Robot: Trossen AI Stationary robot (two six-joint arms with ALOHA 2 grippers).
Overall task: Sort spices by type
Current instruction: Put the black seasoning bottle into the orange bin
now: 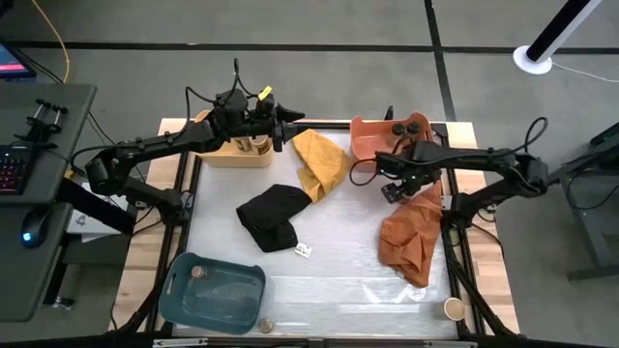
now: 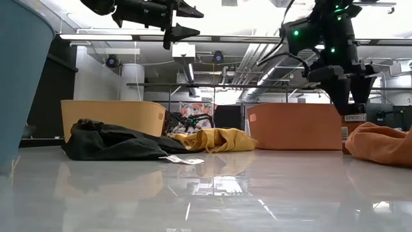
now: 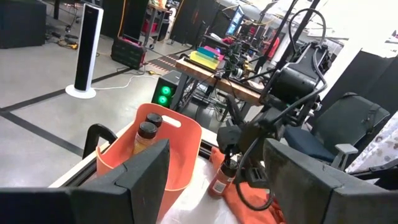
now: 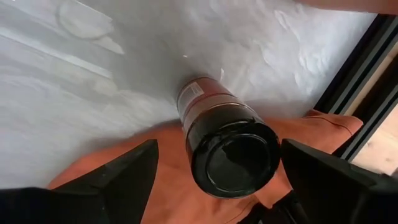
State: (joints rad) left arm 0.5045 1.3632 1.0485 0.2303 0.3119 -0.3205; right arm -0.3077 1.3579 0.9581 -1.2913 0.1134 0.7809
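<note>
A spice jar (image 4: 205, 106) with a black cap and a red label stands upright on the table at the edge of the orange cloth (image 1: 414, 232). It also shows in the left wrist view (image 3: 219, 179). My right gripper (image 1: 391, 190) hangs over it, open, with one finger on each side of the cap and a gap to each. My left gripper (image 1: 298, 121) is open and raised in the air (image 2: 185, 19) between the yellow bin (image 1: 232, 153) and the yellow cloth (image 1: 321, 162). Two black-capped jars (image 3: 148, 127) stand in the orange bin (image 1: 372, 135).
Jars stand in the yellow bin (image 1: 255, 145). A tan-topped jar (image 1: 198, 274) sits in the blue bin (image 1: 218, 300). Two more tan-topped jars stand near the table's near edge (image 1: 266, 326) (image 1: 453, 309). A black cloth (image 1: 274, 215) and a small white tag (image 1: 303, 249) lie mid-table.
</note>
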